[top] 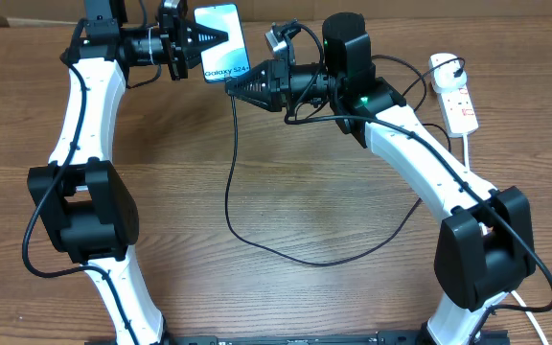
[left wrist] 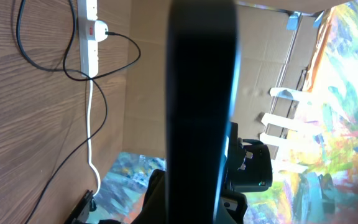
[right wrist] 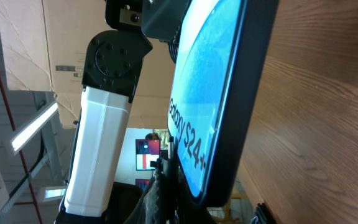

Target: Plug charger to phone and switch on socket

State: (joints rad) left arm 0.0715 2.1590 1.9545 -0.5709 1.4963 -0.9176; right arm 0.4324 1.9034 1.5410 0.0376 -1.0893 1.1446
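Left gripper (top: 209,39) is clamped on the phone (top: 221,19) at the far side of the tabletop (top: 305,192). Right gripper (top: 233,89) is pinching the charger (top: 227,187) tip right by the phone's "Galaxy S24+" end. My worry: if the tip's slightly off the port, pushing will twist the phone in the grip or make the connector slip.
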